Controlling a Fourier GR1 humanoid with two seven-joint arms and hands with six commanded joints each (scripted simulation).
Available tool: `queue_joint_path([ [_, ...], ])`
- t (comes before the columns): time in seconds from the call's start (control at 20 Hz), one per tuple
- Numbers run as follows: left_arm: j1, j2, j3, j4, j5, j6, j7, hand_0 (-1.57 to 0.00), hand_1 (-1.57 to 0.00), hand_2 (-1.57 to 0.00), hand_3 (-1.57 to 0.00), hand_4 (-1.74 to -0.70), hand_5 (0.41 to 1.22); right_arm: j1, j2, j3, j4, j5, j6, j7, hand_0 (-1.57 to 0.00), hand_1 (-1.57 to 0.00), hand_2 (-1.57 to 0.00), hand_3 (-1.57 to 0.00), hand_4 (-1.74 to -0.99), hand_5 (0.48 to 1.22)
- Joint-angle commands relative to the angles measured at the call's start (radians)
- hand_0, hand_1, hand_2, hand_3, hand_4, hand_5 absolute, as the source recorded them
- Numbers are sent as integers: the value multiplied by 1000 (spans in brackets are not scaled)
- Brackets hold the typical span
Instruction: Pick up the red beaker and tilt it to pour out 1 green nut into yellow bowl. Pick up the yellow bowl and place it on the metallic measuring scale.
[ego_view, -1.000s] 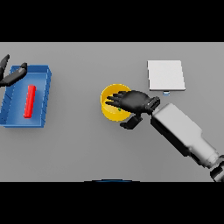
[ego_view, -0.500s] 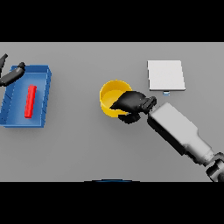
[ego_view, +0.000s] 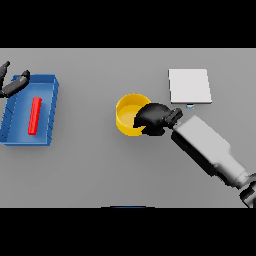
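One yellow bowl (ego_view: 129, 116), rim within curled right hand (ego_view: 155, 119) fingers (ego_view: 142, 121).

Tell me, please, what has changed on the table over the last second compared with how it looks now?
The right hand drew back from over the round yellow bowl to its right-hand rim and curled its fingers onto it. The left hand stayed at the view's left edge, beside the blue rectangular tray. The bowl, the tray, the red beaker lying in it and the flat metallic measuring scale stayed put.

Right hand (ego_view: 154, 119) with fingers curled closed, forearm angled from lower right, left hand (ego_view: 14, 86) at far-left edge
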Motion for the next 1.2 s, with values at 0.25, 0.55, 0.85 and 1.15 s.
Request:
queue_joint_path([
  [0.25, -2, 7, -3, -7, -7, 2, 2, 1, 1, 1, 1, -771, 707, -18, -38, -41, -108, -48, 71, 42, -1546, -1545, -1459, -1160, -1732, 1215],
  [0.55, -2, -2, 8, -18, 20, -6, 6, 1, 1, 1, 1, -793, 702, -12, -105, -78, -185, -52, 94, 113, -1564, -1564, -1471, -1191, -1739, 1219],
  [0.85, 12, 12, 23, -52, 39, -9, 37, 1, 1, 1, 1, -820, 717, -32, -164, -141, -180, -66, 79, 138, -1545, -1569, -1487, -1183, -1740, 1220],
  [1.15, 27, 11, 24, -82, 50, -7, 66, 1, 1, 1, 1, -844, 739, -87, -205, -200, -25, -45, -49, 104, -1564, -1571, -1542, -1153, -1741, 1221],
])
